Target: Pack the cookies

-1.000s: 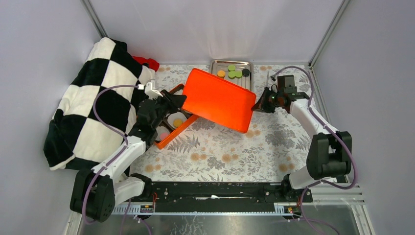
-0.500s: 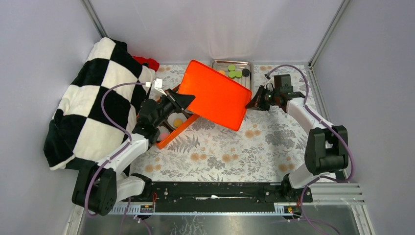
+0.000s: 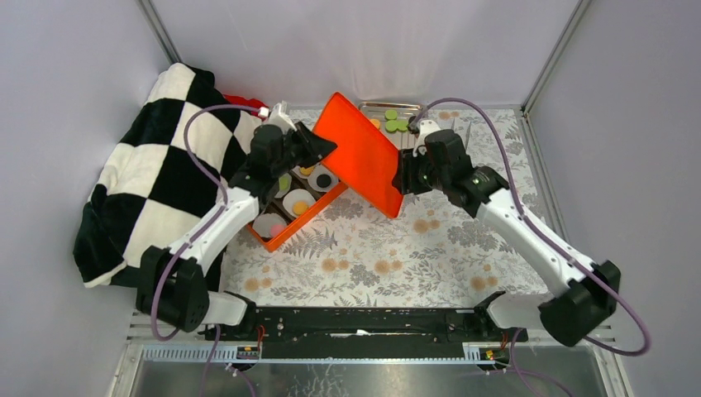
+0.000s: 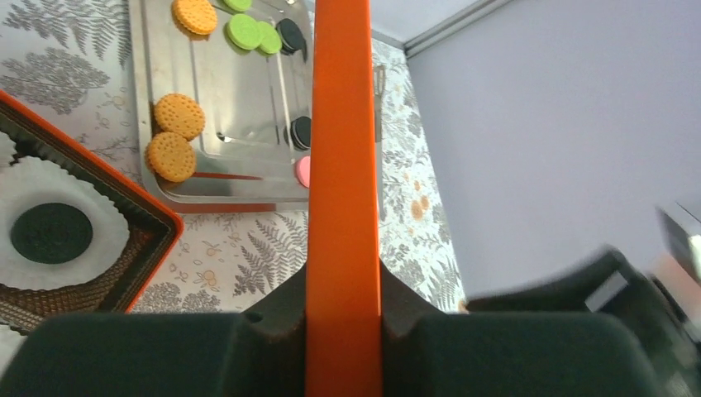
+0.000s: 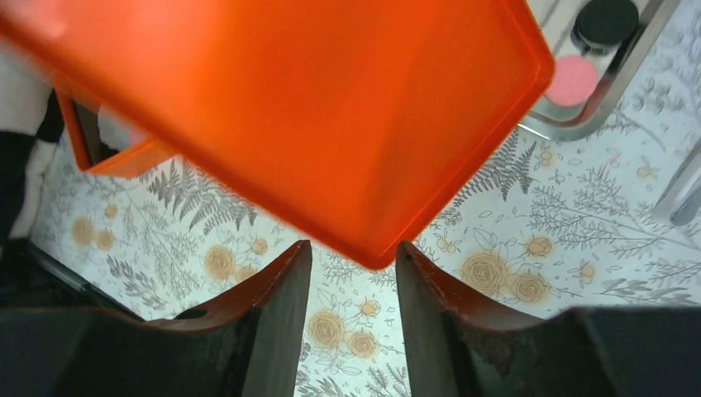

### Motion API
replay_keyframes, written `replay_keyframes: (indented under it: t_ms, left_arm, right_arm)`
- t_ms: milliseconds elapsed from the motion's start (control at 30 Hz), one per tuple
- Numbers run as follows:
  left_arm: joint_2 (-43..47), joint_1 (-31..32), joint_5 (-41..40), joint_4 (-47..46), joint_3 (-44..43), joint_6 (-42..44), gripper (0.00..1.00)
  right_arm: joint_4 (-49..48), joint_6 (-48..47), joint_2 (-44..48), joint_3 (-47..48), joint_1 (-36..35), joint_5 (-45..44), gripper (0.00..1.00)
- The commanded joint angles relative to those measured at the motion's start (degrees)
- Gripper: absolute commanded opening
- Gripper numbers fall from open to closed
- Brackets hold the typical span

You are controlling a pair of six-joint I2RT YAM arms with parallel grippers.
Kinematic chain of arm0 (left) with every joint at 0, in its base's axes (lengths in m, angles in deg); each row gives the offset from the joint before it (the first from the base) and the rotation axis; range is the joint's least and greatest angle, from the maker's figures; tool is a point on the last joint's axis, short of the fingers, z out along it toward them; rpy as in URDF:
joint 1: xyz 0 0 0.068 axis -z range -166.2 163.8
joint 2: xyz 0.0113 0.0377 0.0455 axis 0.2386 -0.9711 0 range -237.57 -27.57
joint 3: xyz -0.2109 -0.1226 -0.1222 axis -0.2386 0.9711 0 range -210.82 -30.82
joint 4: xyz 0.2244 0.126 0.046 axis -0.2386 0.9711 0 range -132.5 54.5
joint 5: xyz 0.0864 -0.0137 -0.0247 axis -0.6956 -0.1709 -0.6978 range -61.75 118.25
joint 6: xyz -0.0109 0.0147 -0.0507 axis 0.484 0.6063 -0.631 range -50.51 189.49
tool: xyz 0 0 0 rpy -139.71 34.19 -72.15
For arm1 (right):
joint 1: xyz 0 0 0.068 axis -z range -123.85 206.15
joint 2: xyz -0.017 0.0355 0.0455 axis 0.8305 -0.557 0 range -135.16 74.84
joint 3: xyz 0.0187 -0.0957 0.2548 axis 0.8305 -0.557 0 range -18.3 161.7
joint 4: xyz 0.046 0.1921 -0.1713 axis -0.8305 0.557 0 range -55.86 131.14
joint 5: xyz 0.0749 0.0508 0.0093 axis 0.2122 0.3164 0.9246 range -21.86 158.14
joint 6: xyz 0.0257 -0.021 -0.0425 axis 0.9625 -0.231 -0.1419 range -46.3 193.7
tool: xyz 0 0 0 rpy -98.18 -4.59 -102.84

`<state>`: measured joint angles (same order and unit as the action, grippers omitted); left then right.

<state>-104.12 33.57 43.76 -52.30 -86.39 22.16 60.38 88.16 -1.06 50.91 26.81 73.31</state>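
L gripper clamps lid; cookies on tray beyond.

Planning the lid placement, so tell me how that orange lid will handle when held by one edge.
Probably stiff: the orange lid looks flat and straight though the left gripper pinches only one edge. Likely light, since edge-on it is a thin sheet. Its smooth surface could slip or pivot in that narrow pinch.

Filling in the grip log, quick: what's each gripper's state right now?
Left gripper: shut on the orange lid, clamping its edge.
Right gripper: open, jaws apart at the lid's corner, not clamped.
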Motion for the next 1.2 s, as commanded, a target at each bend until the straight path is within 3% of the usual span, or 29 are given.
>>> replay_keyframes:
  t_ms: [0,133,300,633,767,933,1167]
  left_arm:
    - [-4.2,-0.7,-1.3,12.3,-11.7,2.6,0.0]
    - [-9.4,-1.4,1.6,19.9,-21.1,1.6,0.0]
    - [-14.2,-1.7,4.7,29.1,-30.5,0.8,0.0]
    - [-14.3,-2.9,11.5,35.6,-33.9,-0.7,0.0]
    - [-13.1,-3.9,15.6,35.9,-33.4,-1.9,0.0]
    - [-12.6,-4.7,17.4,36.3,-33.4,-2.1,0.0]
    - [-11.1,-5.8,19.7,33.1,-35.2,-0.2,0.33]
  right_arm:
    - [-0.8,-6.3,5.4,-1.5,-8.6,-13.9,0.51]
    - [-6.7,-10.0,6.6,-5.6,-15.8,-20.2,0.59]
    - [-11.2,-11.8,2.5,-6.3,-19.8,-23.4,0.62]
    - [-25.5,-16.9,-6.7,-8.4,-23.0,-34.7,0.64]
    - [-27.8,-16.5,-10.0,-8.0,-23.2,-40.5,0.53]
    - [-28.2,-15.9,-10.5,-8.0,-23.1,-47.6,0.2]
    - [-25.0,-14.8,-8.3,-6.5,-23.2,-47.5,0.11]
